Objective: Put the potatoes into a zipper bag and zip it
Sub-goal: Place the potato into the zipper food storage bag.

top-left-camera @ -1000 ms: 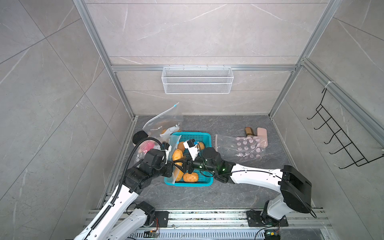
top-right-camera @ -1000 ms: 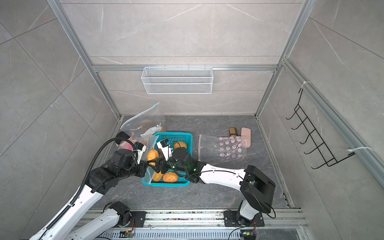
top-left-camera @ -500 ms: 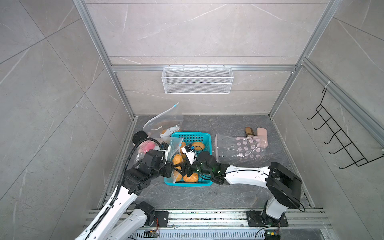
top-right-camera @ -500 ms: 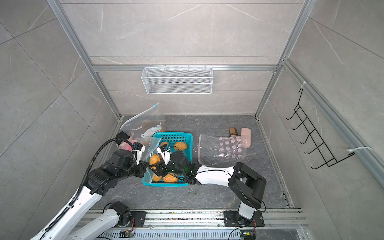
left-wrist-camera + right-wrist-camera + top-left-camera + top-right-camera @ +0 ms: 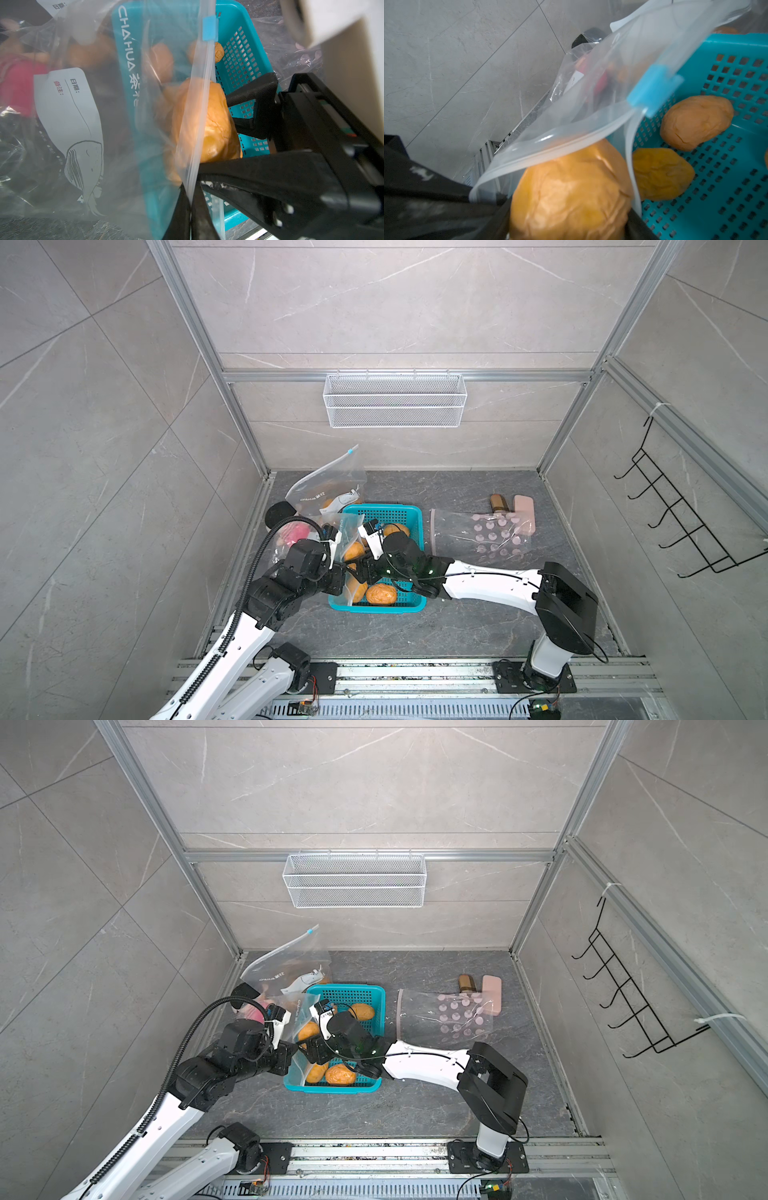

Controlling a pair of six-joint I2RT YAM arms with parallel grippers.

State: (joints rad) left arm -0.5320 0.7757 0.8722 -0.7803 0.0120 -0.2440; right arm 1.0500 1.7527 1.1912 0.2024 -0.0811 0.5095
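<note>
The teal basket (image 5: 390,507) stands on the dark surface (image 5: 457,635) toward its left edge. The zipper bag (image 5: 145,135) hangs over the basket's left edge with its mouth turned to the basket's inside. The step in hand, as I judge it, is to feed one potato through this mouth. The bag is best held above the basket, so that a potato which slips falls back among the other potatoes (image 5: 695,120) lying loose in the basket and not onto the surface. The left gripper (image 5: 190,199) is pressed together on one lip of the bag. This pinch must be firm, because the potato's weight will pull on the film. Lifting that lip a little away from the other one would widen the gap. The right gripper (image 5: 230,111) clamps the held potato (image 5: 571,197) across its narrow middle, with the jaws partly spread around it. The potato sits between the two lips, half behind the film. I think it should go deeper, past the zip track, before the jaws let go; otherwise it may rest on the rim and roll out. Its long axis runs about along the zip track, with one end near the left gripper's pinch and the other pointing toward the blue slider (image 5: 209,28). Turned end-first, it would need less opening.
</note>
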